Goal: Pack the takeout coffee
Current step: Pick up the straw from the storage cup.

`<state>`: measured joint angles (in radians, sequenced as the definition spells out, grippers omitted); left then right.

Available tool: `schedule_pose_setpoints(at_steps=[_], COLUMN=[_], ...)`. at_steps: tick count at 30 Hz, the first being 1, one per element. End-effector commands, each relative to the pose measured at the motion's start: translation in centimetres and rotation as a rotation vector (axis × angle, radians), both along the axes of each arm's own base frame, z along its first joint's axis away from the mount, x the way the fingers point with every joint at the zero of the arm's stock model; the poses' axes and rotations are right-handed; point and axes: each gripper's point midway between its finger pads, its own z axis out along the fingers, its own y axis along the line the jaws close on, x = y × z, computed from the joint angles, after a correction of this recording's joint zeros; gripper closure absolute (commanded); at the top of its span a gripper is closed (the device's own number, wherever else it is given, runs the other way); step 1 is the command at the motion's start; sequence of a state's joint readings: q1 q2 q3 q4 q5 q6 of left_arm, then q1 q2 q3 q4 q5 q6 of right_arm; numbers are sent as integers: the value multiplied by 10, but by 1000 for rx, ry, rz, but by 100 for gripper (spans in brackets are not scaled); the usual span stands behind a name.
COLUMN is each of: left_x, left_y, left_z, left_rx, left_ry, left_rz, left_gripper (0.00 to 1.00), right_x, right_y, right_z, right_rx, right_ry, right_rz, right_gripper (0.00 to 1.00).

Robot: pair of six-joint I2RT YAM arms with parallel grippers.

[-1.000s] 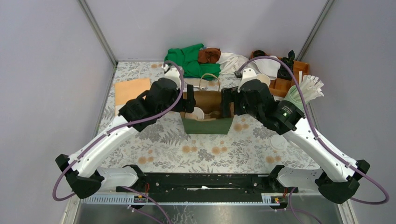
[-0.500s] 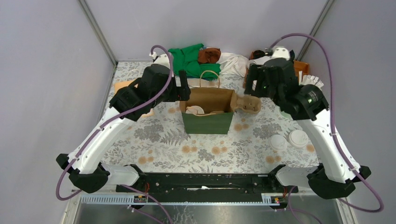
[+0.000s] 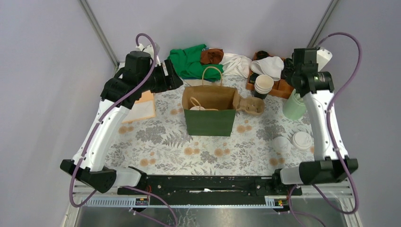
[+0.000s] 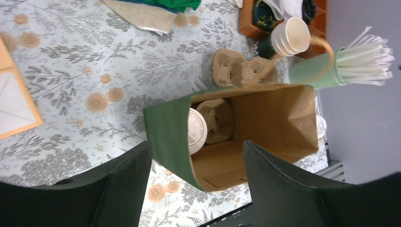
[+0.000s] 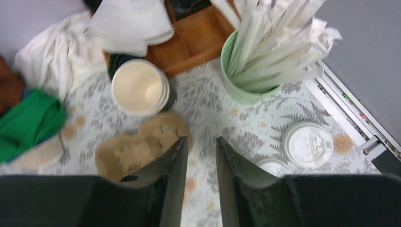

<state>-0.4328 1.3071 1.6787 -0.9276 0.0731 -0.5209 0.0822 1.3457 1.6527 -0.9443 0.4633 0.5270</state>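
The takeout coffee [image 4: 196, 131], a white-lidded cup, sits inside the green paper bag [image 3: 209, 124] next to a brown pulp carrier [image 4: 216, 120]. From above, its lid [image 3: 197, 108] shows at the bag's left side. My left gripper [image 4: 196, 146] hangs high at the back left, above the bag. It is open wide and holds nothing. My right gripper [image 5: 201, 142] is raised at the back right over the cluttered part of the table. Its jaws stand a narrow gap apart with nothing between them.
A second pulp carrier [image 3: 250, 105] lies against the bag's right side. Behind it are a stack of lidless cups [image 3: 263, 84], a wooden tray [image 3: 283, 87] and a green straw holder [image 3: 293, 108]. Two loose lids [image 3: 301, 140] lie front right. Cloths [image 3: 191, 61] are heaped at the back.
Both arms have lifted away from the bag, the left to the back left and the right to the back right. The right jaws have narrowed a lot, the left a little.
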Motion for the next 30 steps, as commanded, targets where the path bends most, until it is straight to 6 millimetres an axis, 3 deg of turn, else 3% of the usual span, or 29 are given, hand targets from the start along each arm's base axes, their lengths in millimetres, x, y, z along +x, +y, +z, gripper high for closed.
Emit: schedule_pose_setpoints(at_steps=[1,5,9,15,21,30], left_x=[5,7,7,9,11,16], left_y=[-21,-14,-9,-13,-11,-9], left_z=[25,13,12,9,4,-16], left_rx=[-97,-66,-47,-95,-93,-100], left_ry=[-80,-91,-107,-97,-92,-68], left_rz=[-126,-130,-122,-109,-107,-97], left_gripper=[27,27,26,25,25,25], right_x=[53,101,124,132,134,137], right_y=[-39,-58,-70,-89,-105,-107], right_z=[3,-3,-14,-34,-30,-52], right_rx=[-74,-212,-312,-469,-621,-598], right_ry=[-91,-47,17,105,166,210], right_rz=[-175,-189,-192,-216,-222,-200], right_gripper=[67,66,56,57,51,52])
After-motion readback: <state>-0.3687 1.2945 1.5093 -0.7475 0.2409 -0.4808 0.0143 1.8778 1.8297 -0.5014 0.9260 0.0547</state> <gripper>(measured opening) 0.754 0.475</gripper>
